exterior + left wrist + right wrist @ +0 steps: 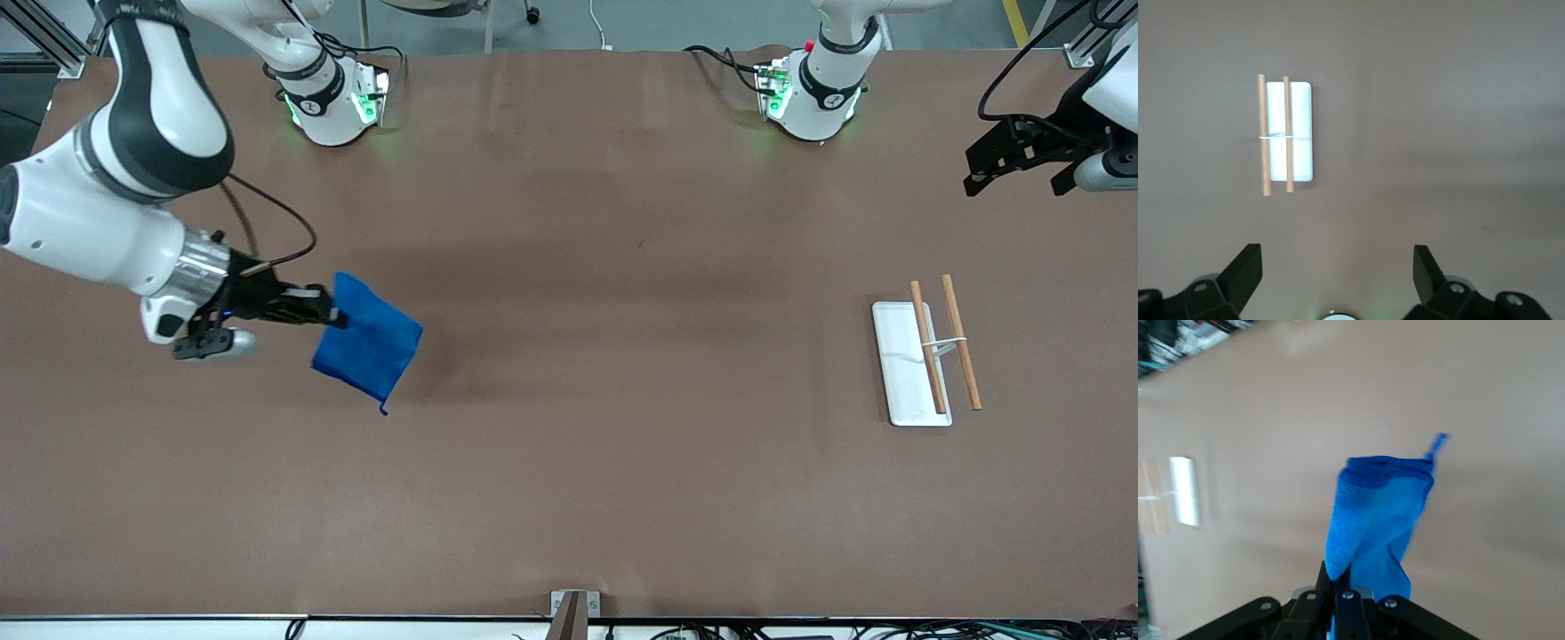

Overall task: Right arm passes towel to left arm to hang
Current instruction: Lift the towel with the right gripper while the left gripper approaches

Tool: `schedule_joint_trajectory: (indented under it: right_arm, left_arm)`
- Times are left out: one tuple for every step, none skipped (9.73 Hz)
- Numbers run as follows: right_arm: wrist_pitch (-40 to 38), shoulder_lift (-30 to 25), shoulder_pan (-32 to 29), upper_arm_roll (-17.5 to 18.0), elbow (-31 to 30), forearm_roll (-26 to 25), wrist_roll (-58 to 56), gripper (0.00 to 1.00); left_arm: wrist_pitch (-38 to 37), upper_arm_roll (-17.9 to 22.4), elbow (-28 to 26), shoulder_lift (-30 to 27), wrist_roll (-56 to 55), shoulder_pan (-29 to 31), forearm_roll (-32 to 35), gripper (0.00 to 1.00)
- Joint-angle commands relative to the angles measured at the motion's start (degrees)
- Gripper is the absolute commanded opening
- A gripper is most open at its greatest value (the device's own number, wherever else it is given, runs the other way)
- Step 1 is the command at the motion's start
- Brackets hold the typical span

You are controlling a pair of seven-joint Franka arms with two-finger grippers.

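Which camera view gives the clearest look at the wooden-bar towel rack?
The left wrist view: the towel rack sits whole and sharp, two wooden bars over a white base, seen past the open left gripper. The front view shows it whole but smaller, toward the left arm's end of the table. The right wrist view catches only a blurred part.

No readable text anywhere: nothing printed on the towel (369,347), nothing on the white tray (900,366) beside it down the counter (622,444), no labels, brands, numbers or signs legible.
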Motion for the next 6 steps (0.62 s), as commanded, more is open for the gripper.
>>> schedule_joint_trajectory:
  right_arm:
    - [9.2, -0.5, 0.3, 8.3, 0.2, 6.5, 7.0, 0.00]
    - [15.1, -0.4, 0.4, 13.0, 0.3, 8.9, 10.4, 0.00]
    - [19.0, -0.4, 0.5, 16.7, 0.7, 11.3, 13.0, 0.00]
    - [21.0, -0.2, 0.6, 19.9, 2.0, 15.2, 14.8, 0.00]
    - [21.2, -0.1, 0.6, 22.3, 3.6, 19.8, 16.3, 0.00]
    - [21.2, 0.0, 0.8, 23.9, 4.2, 23.7, 18.9, 0.00]
  left_arm:
    - [0.0, -0.4, -3.6, 4.0, 0.8, -0.9, -8.6, 1.00]
    - [1.4, -0.4, -4.9, 7.6, 0.9, -2.6, -12.9, 1.00]
    - [4.0, -0.4, -5.1, 11.4, 0.9, -3.8, -17.6, 1.00]
    - [6.9, -0.4, -5.3, 14.7, 1.0, -4.1, -24.3, 1.00]
    - [8.7, -0.9, -5.7, 17.8, 1.0, -4.2, -31.1, 1.00]
    - [10.1, -1.2, -5.8, 20.8, 1.1, -4.2, -38.9, 1.00]
